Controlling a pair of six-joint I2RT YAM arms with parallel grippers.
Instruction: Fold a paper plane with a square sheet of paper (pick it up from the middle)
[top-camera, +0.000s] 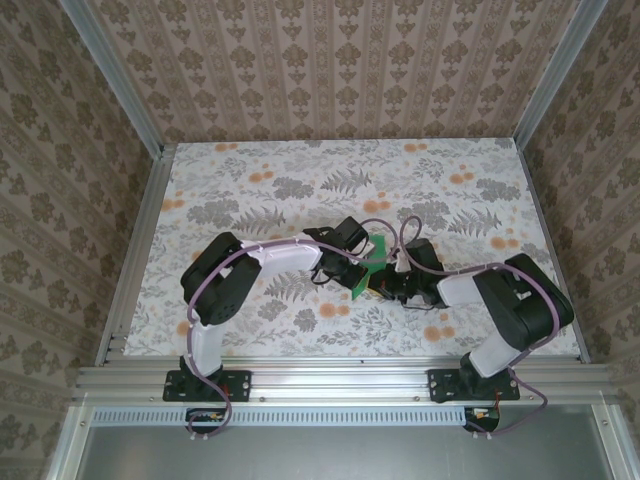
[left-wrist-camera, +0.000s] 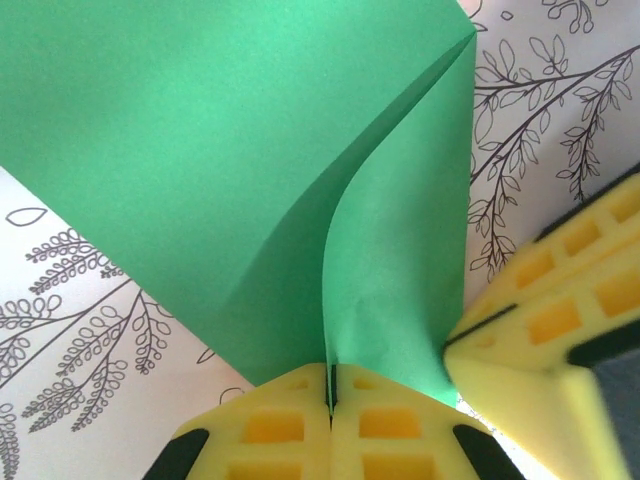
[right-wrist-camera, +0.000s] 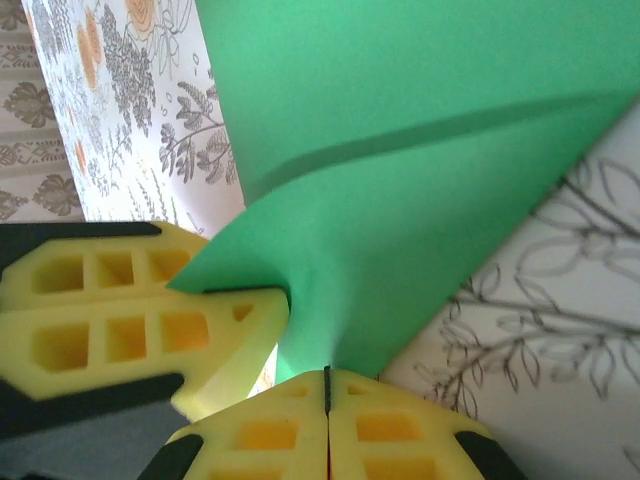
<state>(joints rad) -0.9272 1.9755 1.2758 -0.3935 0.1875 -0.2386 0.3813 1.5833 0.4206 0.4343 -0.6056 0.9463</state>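
The bright-green square sheet of paper (top-camera: 372, 262) is partly folded at the middle of the table, between the two arms. In the left wrist view the sheet of paper (left-wrist-camera: 250, 180) shows a folded flap whose edge runs down into my left gripper (left-wrist-camera: 330, 385), which is shut on it. My right gripper's yellow fingers (left-wrist-camera: 560, 320) pinch the same sheet just to the right. Seen from the right wrist, the sheet of paper (right-wrist-camera: 420, 150) narrows down into my right gripper (right-wrist-camera: 326, 380), shut on it, with the left gripper's fingers (right-wrist-camera: 130, 320) alongside.
The table (top-camera: 250, 190) has a floral-print cover and is walled in by patterned panels and an aluminium frame (top-camera: 140, 250). Both arm bases stand at the near edge (top-camera: 330, 375).
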